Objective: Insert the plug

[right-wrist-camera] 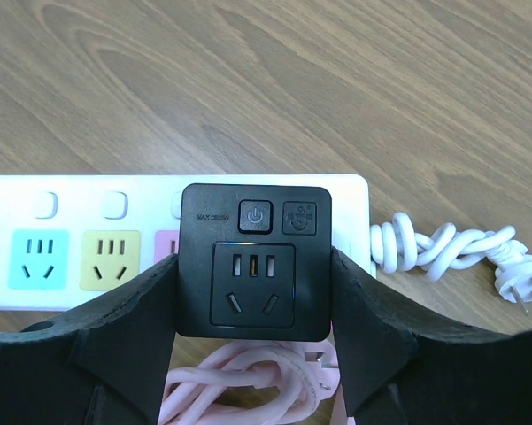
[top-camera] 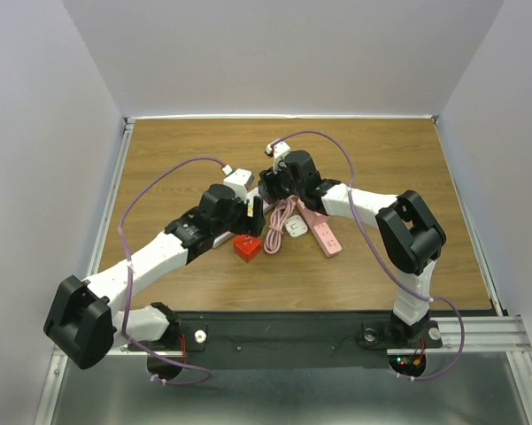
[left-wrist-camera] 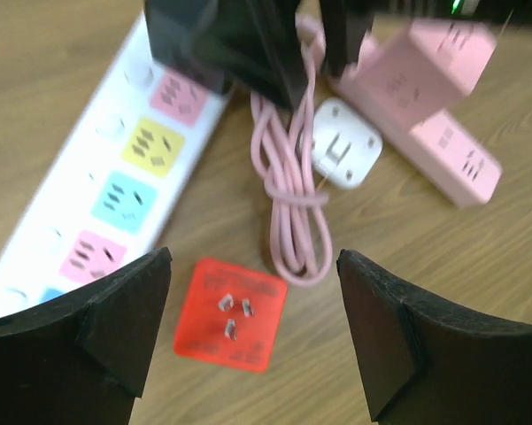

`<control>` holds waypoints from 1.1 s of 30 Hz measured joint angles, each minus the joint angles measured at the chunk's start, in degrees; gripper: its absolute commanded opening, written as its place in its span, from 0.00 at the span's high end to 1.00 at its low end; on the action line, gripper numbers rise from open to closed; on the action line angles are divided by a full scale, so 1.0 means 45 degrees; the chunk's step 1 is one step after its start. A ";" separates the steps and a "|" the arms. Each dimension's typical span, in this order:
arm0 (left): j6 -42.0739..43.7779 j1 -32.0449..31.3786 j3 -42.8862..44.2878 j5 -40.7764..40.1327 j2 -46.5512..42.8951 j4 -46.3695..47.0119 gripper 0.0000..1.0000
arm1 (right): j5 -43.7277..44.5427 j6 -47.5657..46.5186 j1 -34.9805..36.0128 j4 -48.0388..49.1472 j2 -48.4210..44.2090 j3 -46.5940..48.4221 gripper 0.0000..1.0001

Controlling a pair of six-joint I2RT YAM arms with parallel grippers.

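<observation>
Black plug (right-wrist-camera: 254, 259) in right pincer (right-wrist-camera: 254, 297), socket face up, over white strip (right-wrist-camera: 71, 197)

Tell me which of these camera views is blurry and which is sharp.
Left wrist view: soft, worst at the top, where the pink power strip and black adapter smear; the red plug is clearer. Right wrist view: crisp, adapter markings readable. Top external view: even light, no glare.
</observation>
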 measured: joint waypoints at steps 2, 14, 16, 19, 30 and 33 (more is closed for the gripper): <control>-0.0117 -0.0325 -0.0257 -0.0262 0.0126 -0.0325 0.12 | 0.0044 0.0170 0.0000 -0.0131 0.0049 0.0136 1.00; -0.0573 -0.1365 -0.0384 -0.1914 0.1064 -0.1336 0.10 | 0.0058 0.0262 0.0000 -0.0296 0.0073 0.0233 1.00; -0.0573 -0.1394 -0.0384 -0.1991 0.1438 -0.1341 0.10 | 0.0058 0.0267 0.0000 -0.0296 0.0068 0.0233 0.99; -0.0573 -0.1496 -0.0384 -0.1991 0.1948 -0.1360 0.10 | 0.0063 0.0277 0.0000 -0.0301 0.0068 0.0233 0.99; -0.0675 -0.1705 -0.0345 -0.1792 0.2657 -0.1491 1.00 | 0.0092 0.0447 -0.0005 -0.0641 0.0049 0.0413 0.93; -0.0680 -0.1705 -0.0296 -0.1656 0.2657 -0.1588 1.00 | 0.0112 0.0520 -0.0005 -0.0947 -0.0010 0.0515 0.64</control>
